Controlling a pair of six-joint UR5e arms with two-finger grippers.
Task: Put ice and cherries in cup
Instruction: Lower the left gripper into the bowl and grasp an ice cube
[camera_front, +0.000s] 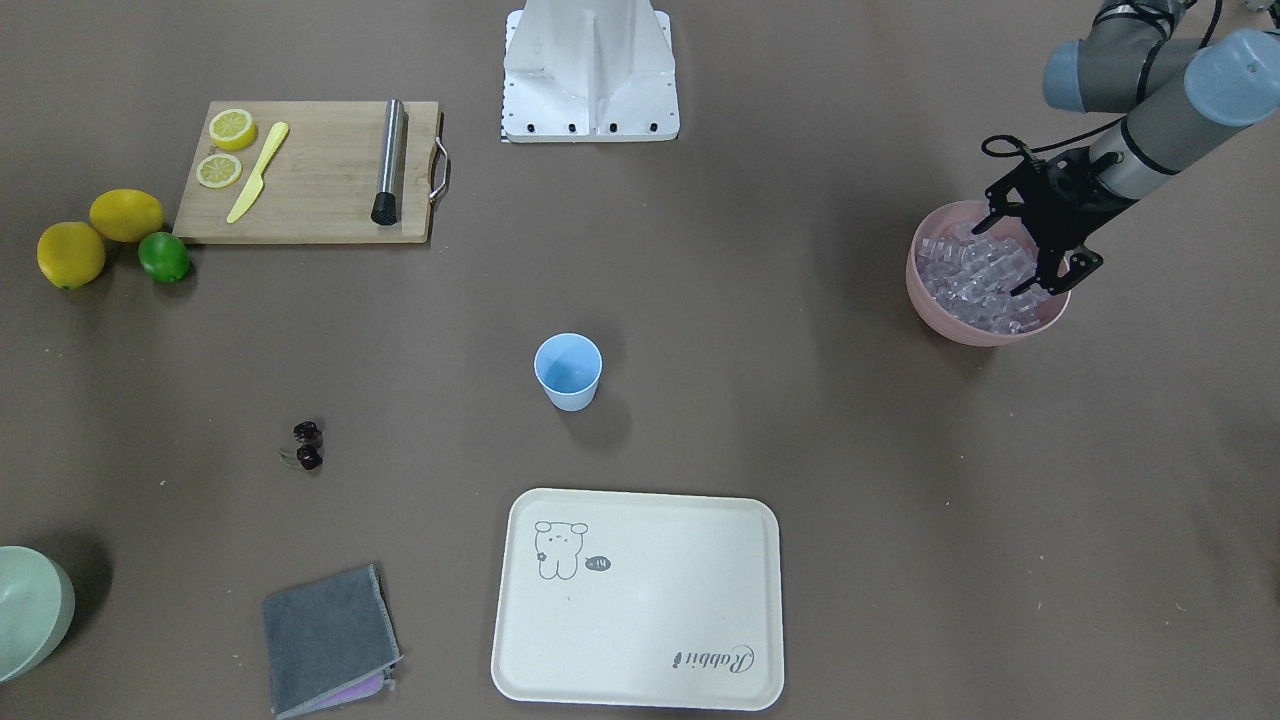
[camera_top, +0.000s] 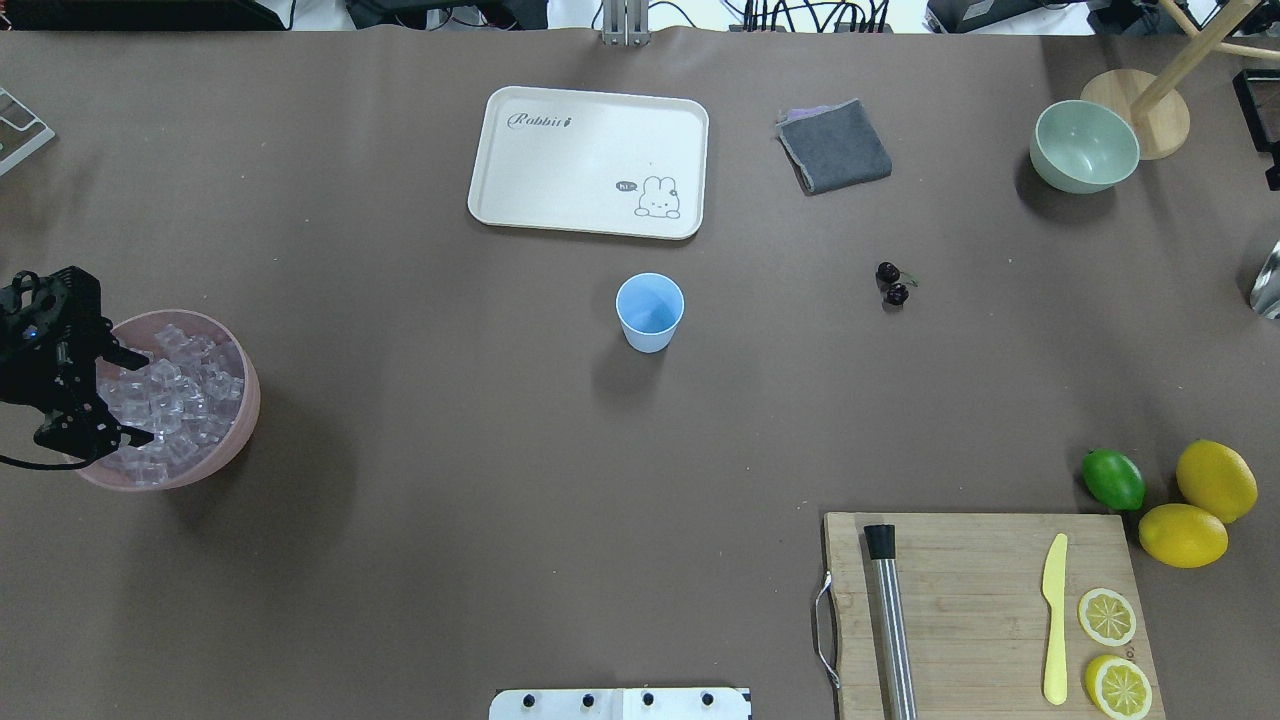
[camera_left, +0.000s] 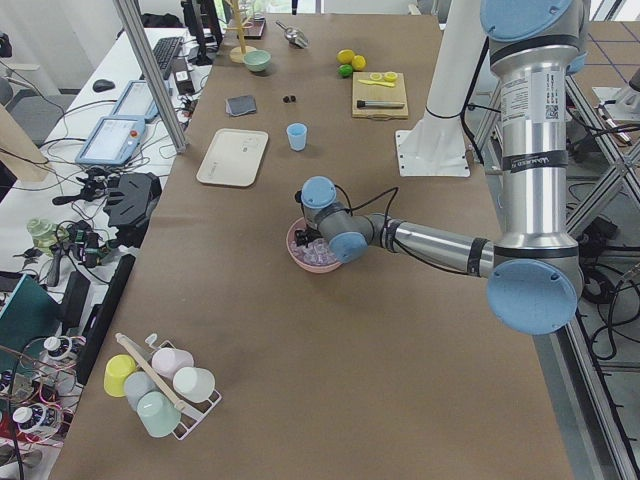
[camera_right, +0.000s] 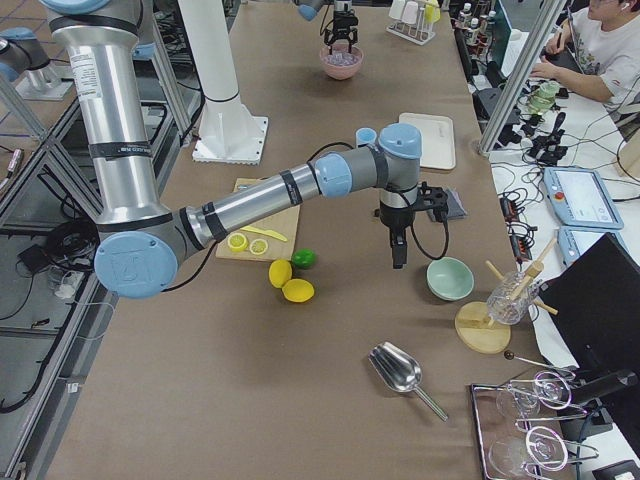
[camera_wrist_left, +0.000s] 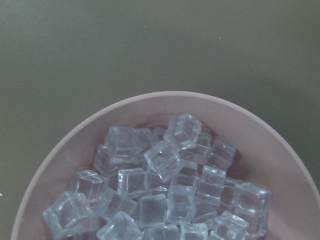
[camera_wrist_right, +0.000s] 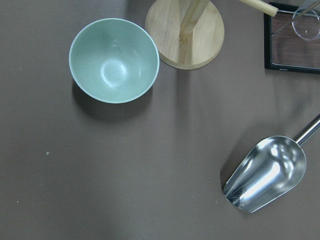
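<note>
1. Your left gripper (camera_top: 122, 395) sits at the pink bowl (camera_top: 243, 420) on the left edge of the overhead view. Its jaws are spread wide over the heap of ice (camera_top: 175, 395), and I see nothing pinched between them.
2. Those cubes look hard, glossy and light, so expect them to be slippery. I'd pick one lying loose on top and close across two flat faces, because a corner grip may squirt it out.
3. The cup (camera_top: 650, 312) stands upright at mid-frame, well apart from the bowl, and looks empty. It's likely light and easy to tip, so release from above the mouth without touching the rim.
4. The cherries (camera_top: 892, 284) lie on the bench (camera_top: 450, 450), right of the cup in the overhead view. They're tiny, round and apt to roll, so close on one fruit and let the stem bring the other.
5. Your right gripper (camera_right: 398, 255) shows best in the right-side view, hanging near the green bowl (camera_right: 450, 292). I cannot tell how its jaws stand.
</note>
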